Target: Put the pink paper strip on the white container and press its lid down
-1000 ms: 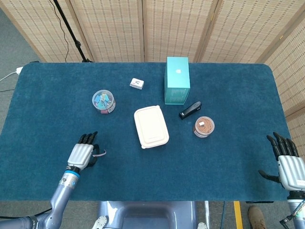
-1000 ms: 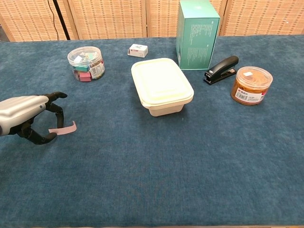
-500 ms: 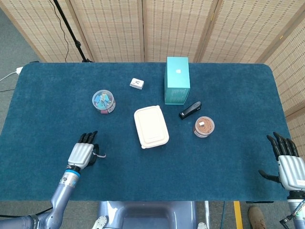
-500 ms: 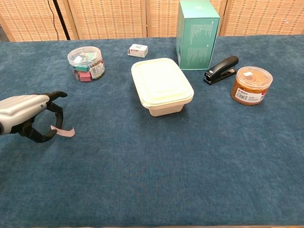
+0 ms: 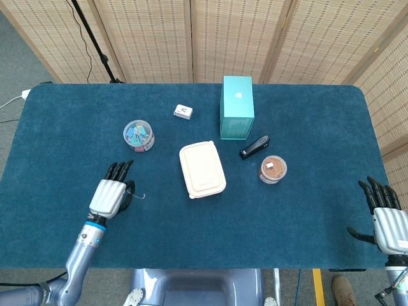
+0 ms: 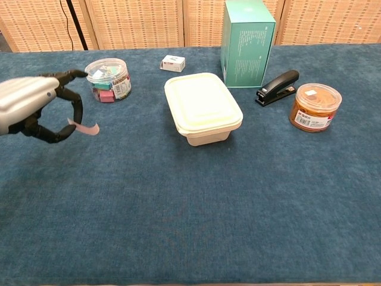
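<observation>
My left hand (image 6: pixel 37 107) is up off the table (image 6: pixel 196 196). Its fingers (image 6: pixel 76 109) curl round and pinch one end of the pink strip (image 6: pixel 84 126). The rest of the strip sticks out past the fingertips, toward the box (image 6: pixel 203 107). In the head view I see only a thin bit of the strip (image 5: pixel 137 195) beside the hand (image 5: pixel 109 197).

The box is white, with its lid (image 5: pixel 202 167) on. It sits well apart from my left fingers, off to their right. A round tub of clips (image 6: pixel 108 79) stands near those fingers, just beyond them. A small white thing (image 6: pixel 172 62) lies farther back.

Behind the box stands a tall green carton (image 6: pixel 247 43). A black stapler (image 6: pixel 277 87) lies beside the carton, and a brown tub (image 6: pixel 315 107) stands next to the stapler.

My right hand (image 5: pixel 386 220) shows only in the head view, at the near right edge of the table. Its fingers (image 5: pixel 377 193) are straight and spread, and they hold nothing. It is far from the box.
</observation>
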Controlling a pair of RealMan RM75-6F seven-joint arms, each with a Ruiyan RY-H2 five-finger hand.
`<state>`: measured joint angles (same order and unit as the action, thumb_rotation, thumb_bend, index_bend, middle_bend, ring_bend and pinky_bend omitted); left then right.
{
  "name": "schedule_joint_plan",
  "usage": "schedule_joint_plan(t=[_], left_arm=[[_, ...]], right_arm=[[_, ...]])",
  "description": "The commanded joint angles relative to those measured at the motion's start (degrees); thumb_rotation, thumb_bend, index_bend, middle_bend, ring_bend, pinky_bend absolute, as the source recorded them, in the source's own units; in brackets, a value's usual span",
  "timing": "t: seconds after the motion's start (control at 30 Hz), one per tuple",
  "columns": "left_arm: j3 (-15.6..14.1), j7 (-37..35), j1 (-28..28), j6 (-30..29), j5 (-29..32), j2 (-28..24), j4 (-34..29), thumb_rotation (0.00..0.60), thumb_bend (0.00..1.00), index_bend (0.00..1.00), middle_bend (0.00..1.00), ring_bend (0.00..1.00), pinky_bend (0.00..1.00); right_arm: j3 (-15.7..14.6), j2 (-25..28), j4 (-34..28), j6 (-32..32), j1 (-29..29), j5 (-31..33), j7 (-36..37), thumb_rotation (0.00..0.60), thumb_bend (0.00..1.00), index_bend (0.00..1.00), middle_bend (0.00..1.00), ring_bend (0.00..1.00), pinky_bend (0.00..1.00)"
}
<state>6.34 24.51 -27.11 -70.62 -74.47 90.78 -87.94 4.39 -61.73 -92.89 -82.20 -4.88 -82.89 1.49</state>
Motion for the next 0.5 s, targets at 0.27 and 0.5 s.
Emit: schedule_joint_plan(t=[0.27, 0.5], left_arm=[[6.52, -0.43, -10.84, -4.64, -16.72, 2.36, 11.15, 0.6, 0.45, 0.6, 0.0, 0.0, 0.0], [8.85, 0.02, -18.36, 0.54, -17.01, 8.35, 22.24, 0.6, 0.45, 0.6, 0.0, 0.0, 0.0]], right_arm=[[0.47, -0.12, 0.17, 0.34, -0.17, 0.94, -0.18, 0.6, 0.0, 0.0, 0.0, 0.0, 0.0], [0.67, -0.08, 0.37, 0.97, -0.31, 1.78, -0.1, 0.6, 0.0, 0.0, 0.0, 0.0, 0.0]])
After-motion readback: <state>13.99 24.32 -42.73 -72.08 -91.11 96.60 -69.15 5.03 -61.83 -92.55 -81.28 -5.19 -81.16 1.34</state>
